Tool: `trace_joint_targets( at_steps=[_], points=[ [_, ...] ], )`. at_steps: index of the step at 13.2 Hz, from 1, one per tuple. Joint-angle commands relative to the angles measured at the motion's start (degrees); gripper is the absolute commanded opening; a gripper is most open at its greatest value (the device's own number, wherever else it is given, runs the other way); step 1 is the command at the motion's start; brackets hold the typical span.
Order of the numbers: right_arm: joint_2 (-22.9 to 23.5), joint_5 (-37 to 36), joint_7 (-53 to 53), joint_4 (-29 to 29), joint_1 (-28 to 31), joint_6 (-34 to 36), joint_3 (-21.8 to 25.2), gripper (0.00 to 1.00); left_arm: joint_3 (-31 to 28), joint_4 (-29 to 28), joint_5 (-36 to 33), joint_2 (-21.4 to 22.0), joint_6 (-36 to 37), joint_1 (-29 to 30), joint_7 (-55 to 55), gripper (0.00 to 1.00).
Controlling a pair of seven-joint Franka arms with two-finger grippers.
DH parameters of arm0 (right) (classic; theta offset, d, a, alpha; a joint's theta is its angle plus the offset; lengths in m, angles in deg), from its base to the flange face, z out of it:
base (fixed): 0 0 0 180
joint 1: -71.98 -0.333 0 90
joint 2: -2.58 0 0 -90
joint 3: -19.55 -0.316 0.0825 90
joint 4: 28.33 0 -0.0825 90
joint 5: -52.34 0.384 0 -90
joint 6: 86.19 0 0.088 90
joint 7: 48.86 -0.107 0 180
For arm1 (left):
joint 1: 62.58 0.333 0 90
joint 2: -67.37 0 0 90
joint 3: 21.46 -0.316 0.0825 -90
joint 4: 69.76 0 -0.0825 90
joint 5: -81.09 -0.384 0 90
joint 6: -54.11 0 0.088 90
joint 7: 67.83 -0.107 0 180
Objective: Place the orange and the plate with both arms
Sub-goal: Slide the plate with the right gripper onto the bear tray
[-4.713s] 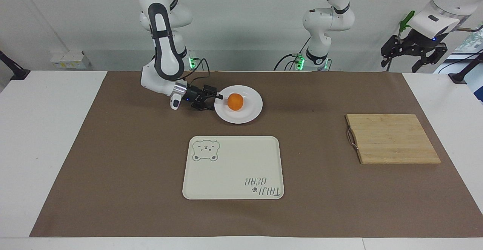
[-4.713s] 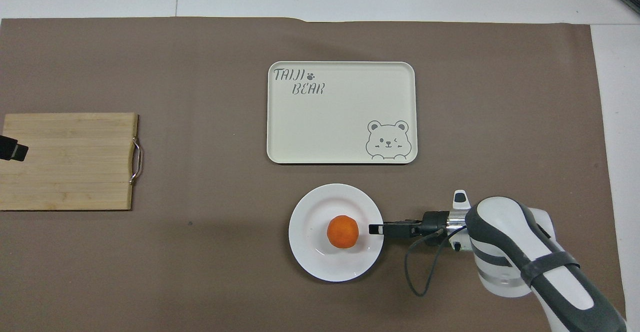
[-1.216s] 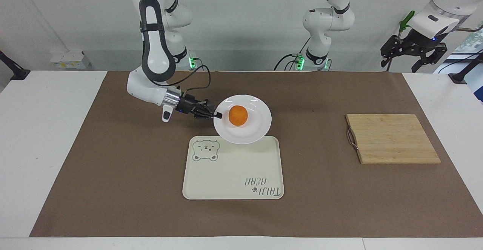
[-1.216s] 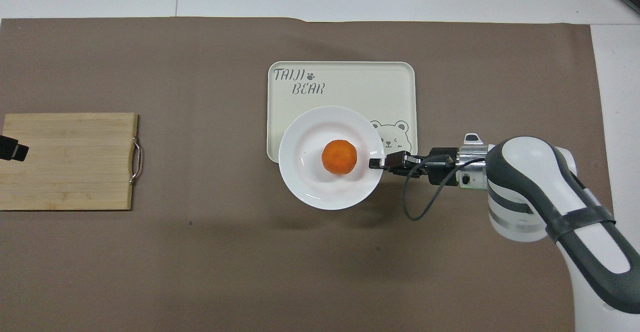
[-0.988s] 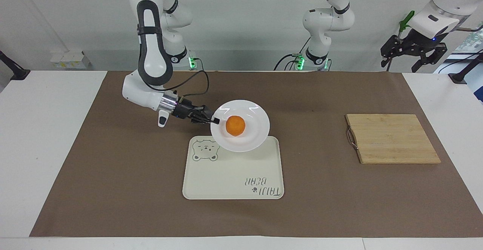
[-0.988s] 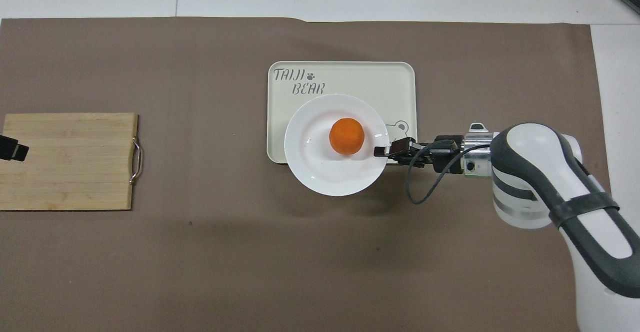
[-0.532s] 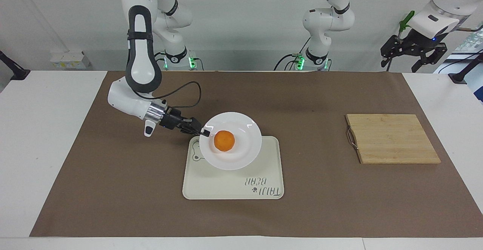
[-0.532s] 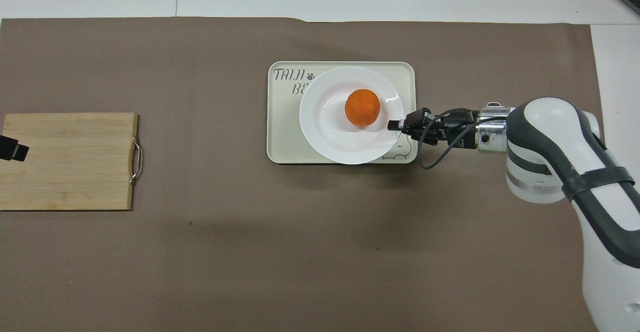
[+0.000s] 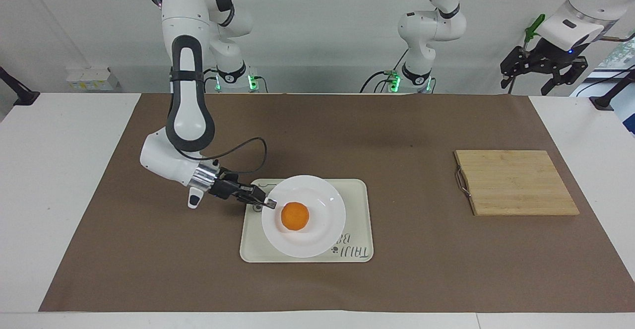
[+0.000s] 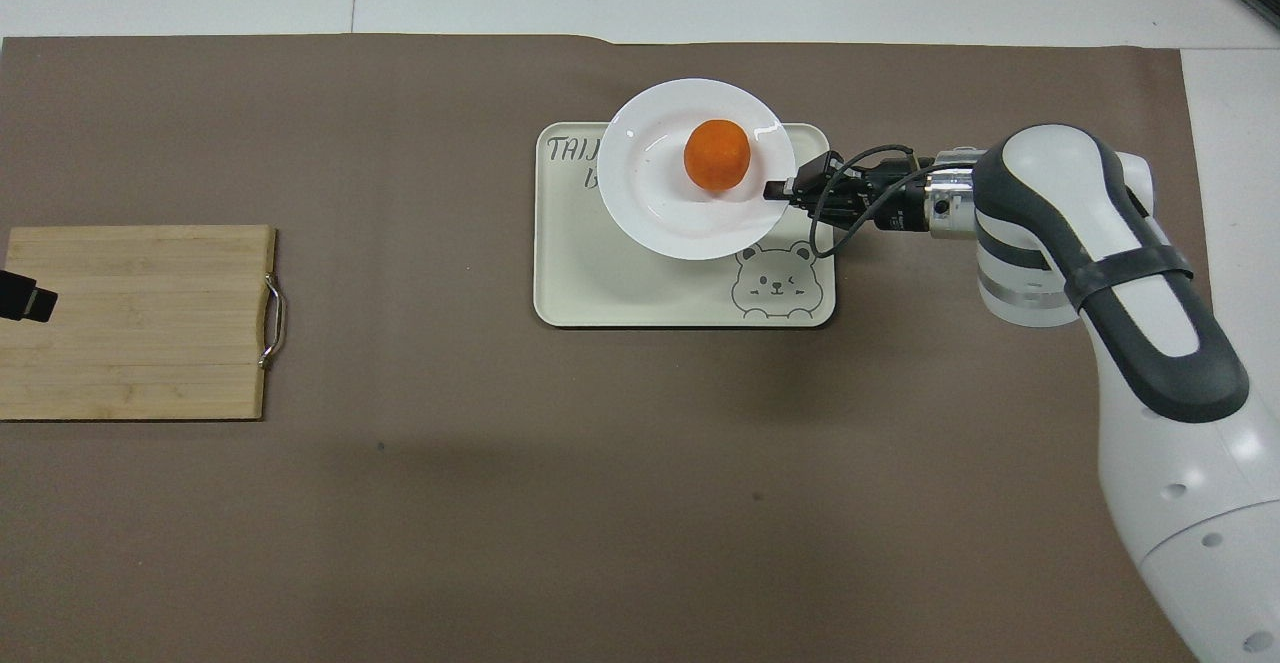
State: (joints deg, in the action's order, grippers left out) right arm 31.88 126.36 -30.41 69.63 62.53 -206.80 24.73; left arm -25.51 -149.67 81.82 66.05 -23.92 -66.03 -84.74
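The white plate (image 9: 320,202) carries the orange (image 9: 294,216) at its middle. My right gripper (image 9: 270,203) is shut on the plate's rim at the right arm's end and holds the plate a little above the cream bear tray (image 9: 358,194). In the overhead view the plate (image 10: 650,198), the orange (image 10: 717,155) and the right gripper (image 10: 775,189) show over the tray (image 10: 600,293), with the plate's shadow on it. My left gripper (image 9: 543,73) waits open and empty, raised over the left arm's end of the table.
A bamboo cutting board (image 9: 516,182) with a metal handle lies toward the left arm's end of the table, also in the overhead view (image 10: 140,323). A brown mat (image 9: 149,249) covers the table.
My right gripper has carried the plate with the orange away from the robots, from over the tray's near edge to over its middle, and lower. The left arm has not moved.
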Motion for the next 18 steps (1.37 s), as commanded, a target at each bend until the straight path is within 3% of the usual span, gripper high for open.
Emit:
trace_joint_targets(
  at_steps=[1, 7, 18],
  points=[
    [1.1, -1.5, -1.5, -2.5, -2.5, -2.7, -0.3, 0.0, 0.5, -1.5, -1.0, 1.4, 0.1, 0.4, 0.6, 1.0],
    [4.5, -0.6, 2.0, -2.4, -2.9, -5.8, -0.6, 0.0, 0.5, -1.5, -1.0, 1.4, 0.1, 0.4, 0.6, 1.0],
    [3.6, -1.8, 2.8, 1.3, -3.8, -5.9, -0.4, 0.0, 0.5, -1.5, -1.0, 1.4, 0.1, 0.5, 0.6, 1.0]
  ],
)
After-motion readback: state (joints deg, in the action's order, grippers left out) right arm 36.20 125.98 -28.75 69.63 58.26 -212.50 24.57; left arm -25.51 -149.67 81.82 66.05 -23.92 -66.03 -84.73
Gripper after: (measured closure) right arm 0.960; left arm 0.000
